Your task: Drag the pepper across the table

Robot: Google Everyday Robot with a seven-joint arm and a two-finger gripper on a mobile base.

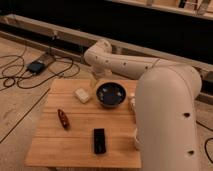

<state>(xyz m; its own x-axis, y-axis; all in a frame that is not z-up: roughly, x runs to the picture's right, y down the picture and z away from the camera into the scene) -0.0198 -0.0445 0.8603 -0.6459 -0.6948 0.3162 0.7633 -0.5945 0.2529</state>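
Observation:
The pepper (63,119) is a small slim dark-red thing lying on the left part of the light wooden table (75,150). My white arm comes in from the right, bends at the back and hangs down to my gripper (95,81) at the table's far edge, just left of a dark blue bowl. The gripper is well behind and to the right of the pepper and does not touch it.
A dark blue bowl (110,94) stands at the back middle, with a pale block (82,94) to its left. A black rectangular block (99,140) lies near the front. My bulky arm (165,120) hides the table's right side. Cables (25,75) lie on the floor to the left.

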